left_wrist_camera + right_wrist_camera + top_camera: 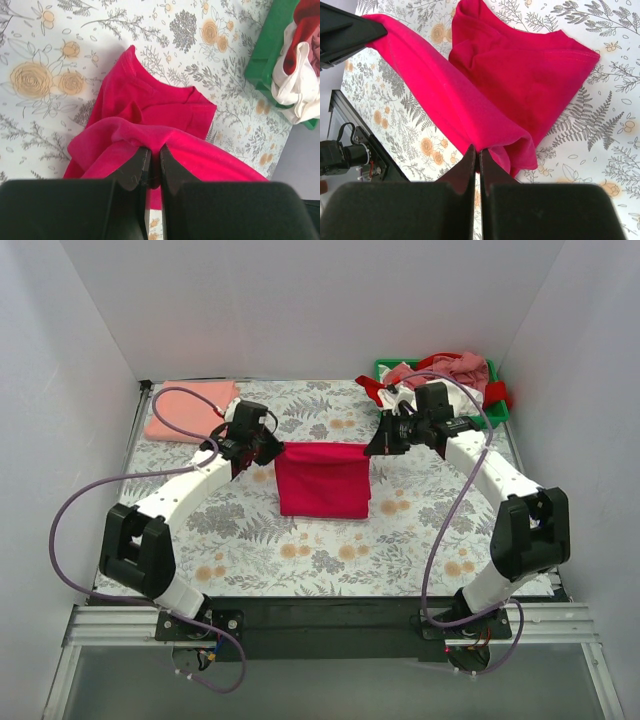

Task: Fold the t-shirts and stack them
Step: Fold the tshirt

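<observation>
A crimson-red t-shirt (322, 483) hangs partly folded between both grippers over the middle of the table; its lower part rests on the floral cloth. My left gripper (272, 448) is shut on its left top corner, with the red cloth (150, 130) pinched between the jaws (151, 160). My right gripper (375, 447) is shut on the right top corner (490, 115). A folded salmon-pink t-shirt (190, 410) lies at the back left. White, dusty-pink and red t-shirts (445, 375) are heaped in the green bin (497, 415).
The green bin (265, 55) stands at the back right corner, close behind my right arm. White walls enclose the table on three sides. The floral tablecloth (250, 540) covers the table.
</observation>
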